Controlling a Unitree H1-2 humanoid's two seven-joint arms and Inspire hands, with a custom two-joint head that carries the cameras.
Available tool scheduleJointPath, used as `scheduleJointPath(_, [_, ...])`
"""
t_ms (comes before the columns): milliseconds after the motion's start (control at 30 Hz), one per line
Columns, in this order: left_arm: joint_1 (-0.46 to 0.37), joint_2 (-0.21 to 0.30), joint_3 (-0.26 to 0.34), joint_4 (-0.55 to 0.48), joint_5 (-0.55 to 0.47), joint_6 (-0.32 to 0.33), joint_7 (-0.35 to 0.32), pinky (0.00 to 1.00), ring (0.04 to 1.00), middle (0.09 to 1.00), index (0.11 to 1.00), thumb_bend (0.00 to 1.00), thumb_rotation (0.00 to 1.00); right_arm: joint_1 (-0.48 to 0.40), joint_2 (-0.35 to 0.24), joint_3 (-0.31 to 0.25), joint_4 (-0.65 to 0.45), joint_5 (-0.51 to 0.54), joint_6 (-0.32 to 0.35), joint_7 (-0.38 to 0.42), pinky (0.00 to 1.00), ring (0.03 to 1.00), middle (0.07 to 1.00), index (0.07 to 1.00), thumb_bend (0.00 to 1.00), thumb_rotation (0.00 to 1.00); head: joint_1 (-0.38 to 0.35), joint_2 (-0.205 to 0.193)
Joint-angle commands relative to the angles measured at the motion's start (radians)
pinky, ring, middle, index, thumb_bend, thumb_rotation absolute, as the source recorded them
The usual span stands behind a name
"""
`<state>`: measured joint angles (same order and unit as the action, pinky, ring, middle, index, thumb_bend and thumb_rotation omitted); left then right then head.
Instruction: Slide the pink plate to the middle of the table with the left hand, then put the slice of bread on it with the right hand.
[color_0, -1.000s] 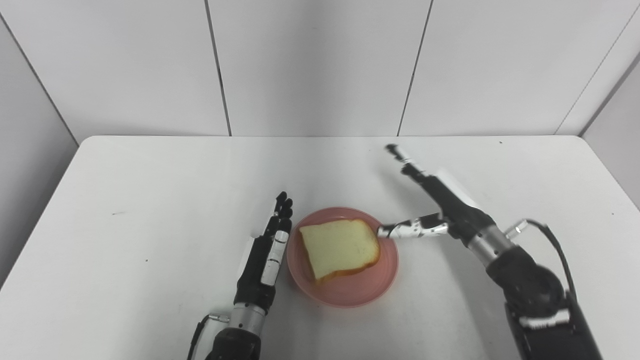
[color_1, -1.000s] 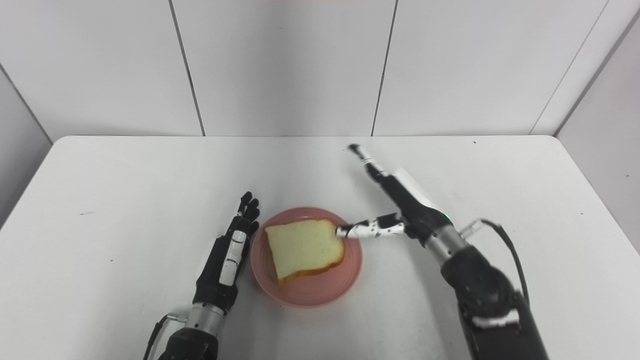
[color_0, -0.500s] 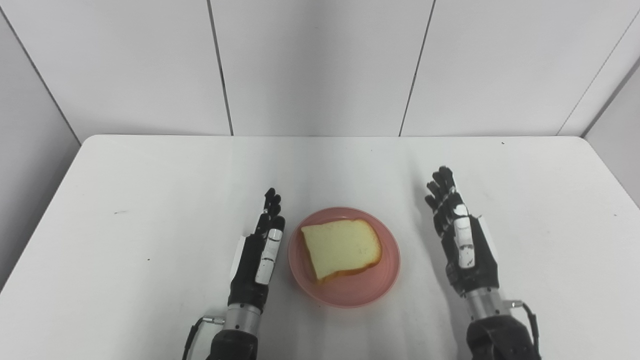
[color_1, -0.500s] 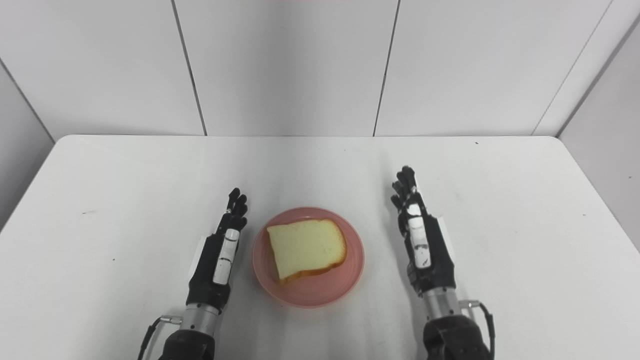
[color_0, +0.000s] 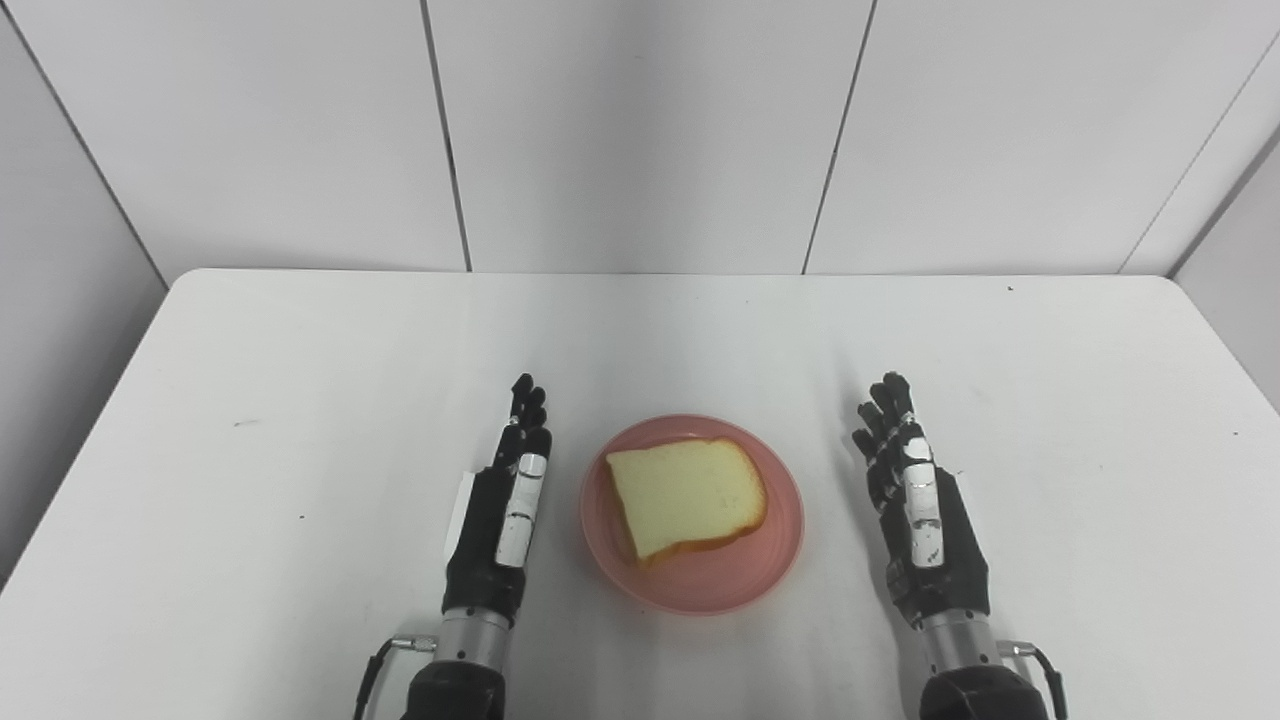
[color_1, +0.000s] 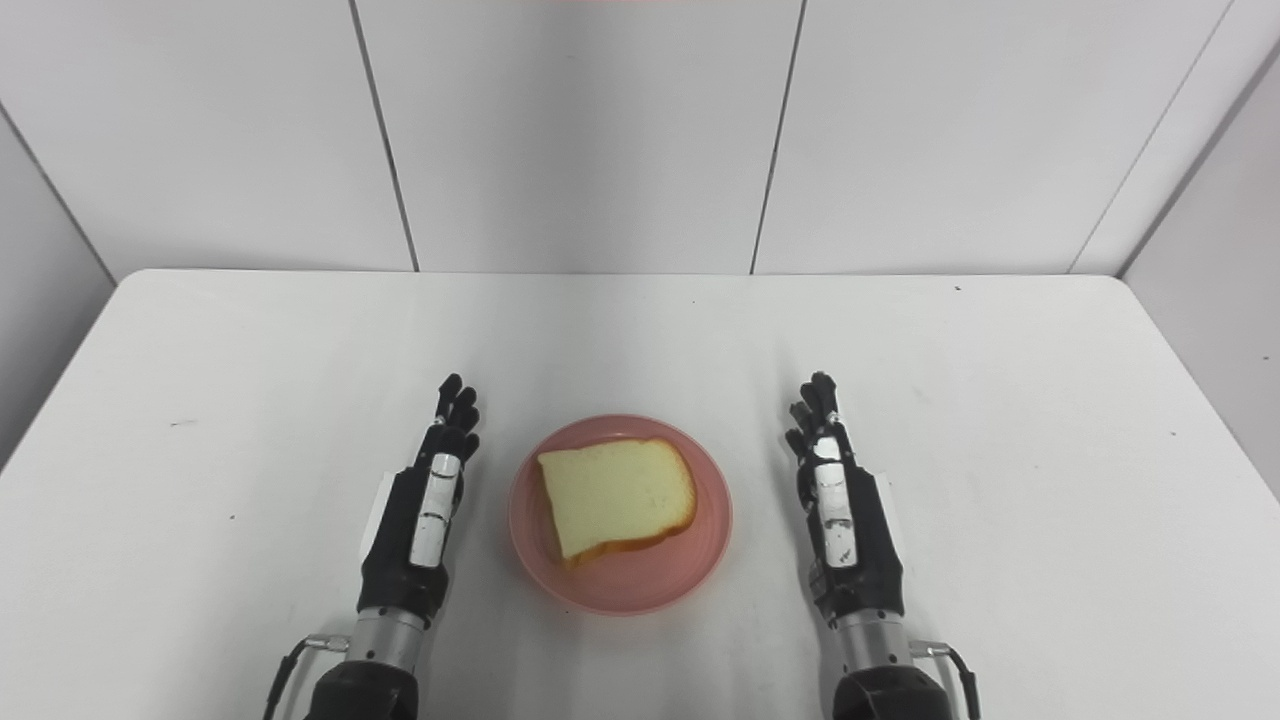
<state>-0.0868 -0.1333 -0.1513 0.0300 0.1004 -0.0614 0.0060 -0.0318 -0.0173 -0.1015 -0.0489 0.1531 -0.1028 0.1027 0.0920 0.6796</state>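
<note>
The pink plate (color_0: 770, 550) sits at the middle of the white table, toward the near edge. A slice of bread (color_0: 685, 497) with a golden crust lies flat on it. My left hand (color_0: 500, 510) stands edge-up just left of the plate, fingers straight and apart from it, holding nothing. My right hand (color_0: 920, 510) stands the same way to the plate's right, a clear gap from the rim, open and holding nothing.
The white table (color_0: 300, 350) has rounded corners and is bounded by white panel walls at the back and both sides. A cable (color_0: 375, 670) runs from my left wrist at the bottom edge.
My right hand pulled back from the bread and plate to the right and turned edge-up. My left hand drew slightly left and back from the plate's rim. The bread stays on the plate.
</note>
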Motion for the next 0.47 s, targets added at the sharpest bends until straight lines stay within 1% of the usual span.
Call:
scheduleJointPath(0, [-0.003,0.010,-0.013,-0.042,-0.016,0.000,-0.029,1.00,1.000,1.000,1.000,0.71,1.00,-0.010,0.000,0.003,-0.019,-0.014,-0.066,-0.010,1.00,1.000,1.000,1.000,0.71,0.96,-0.001,0.003])
scheduleJointPath(67, [-0.003,0.019,-0.011,-0.039,-0.020,-0.003,-0.037,1.00,1.000,1.000,1.000,0.71,1.00,-0.007,0.004,0.008,-0.020,-0.024,-0.072,-0.014,1.00,1.000,1.000,1.000,0.70,0.96,0.002,0.002])
scheduleJointPath(200, [-0.009,0.034,0.002,-0.018,-0.037,-0.039,-0.045,1.00,1.000,1.000,1.000,0.70,1.00,0.004,0.005,0.030,-0.024,-0.041,-0.062,-0.012,1.00,1.000,1.000,1.000,0.71,0.94,0.012,0.003])
scheduleJointPath(333, [-0.008,0.035,0.018,-0.017,-0.055,-0.034,-0.041,1.00,1.000,1.000,1.000,0.68,1.00,0.009,0.003,0.051,-0.005,-0.049,-0.064,-0.010,1.00,1.000,1.000,1.000,0.75,0.90,0.026,0.004])
scheduleJointPath(433, [-0.002,0.026,0.026,-0.003,-0.082,-0.045,-0.043,1.00,1.000,1.000,1.000,0.67,1.00,0.002,-0.004,0.059,0.037,-0.064,-0.096,-0.013,1.00,1.000,1.000,1.000,0.78,0.88,0.026,0.000])
